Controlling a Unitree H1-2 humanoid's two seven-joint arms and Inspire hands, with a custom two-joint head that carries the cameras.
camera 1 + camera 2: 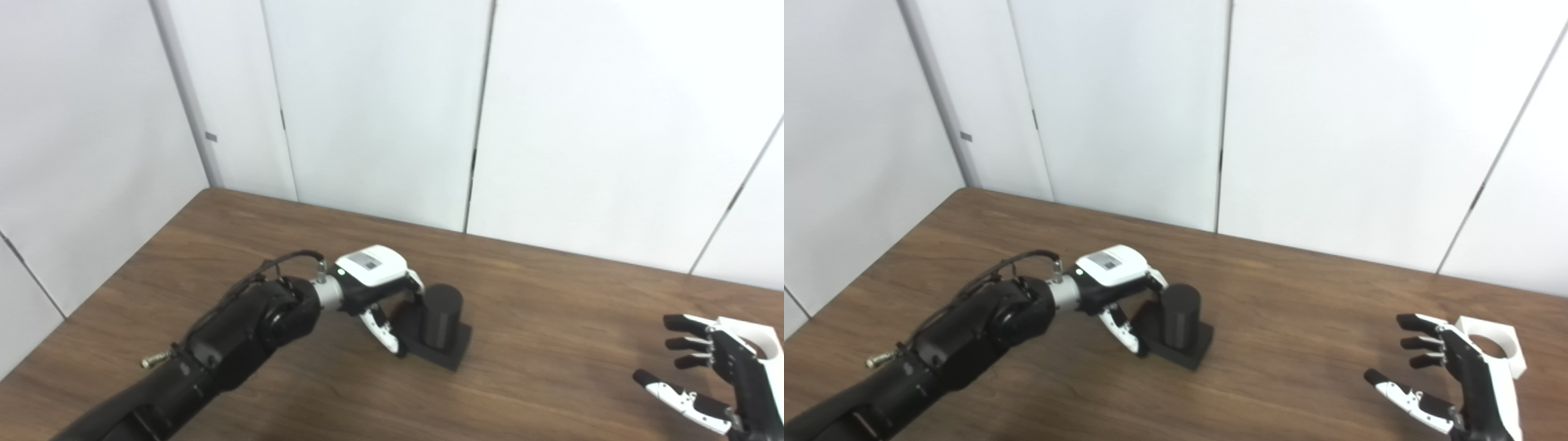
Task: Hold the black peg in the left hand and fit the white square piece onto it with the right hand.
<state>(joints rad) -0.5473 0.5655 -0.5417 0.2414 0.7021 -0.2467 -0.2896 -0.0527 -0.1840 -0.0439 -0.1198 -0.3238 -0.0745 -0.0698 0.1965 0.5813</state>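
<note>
Peg (pixel 442 318): upright, table (pixel 551 294) centre | left hand (pixel 383 294): fingers curled beside peg, firm hold cannot be told | right hand (pixel 1451 380): fingers spread, empty | white piece (pixel 1494 349): near right, behind right hand.

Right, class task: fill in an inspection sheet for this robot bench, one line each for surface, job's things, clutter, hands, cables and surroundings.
Surface: brown wooden table, bare where visible.
Job's things: black peg upright on its square base, left of centre; white square piece with a round hole, flat at the right edge, behind the right hand.
Clutter: nothing seen.
Hands: left hand reaches to the peg, fingers spread around it, grip not closed as far as can be seen; right hand open, beside the white piece, not holding it.
Cables: black cable looped at the left wrist.
Surroundings: white wall panels behind and to the left.
</note>
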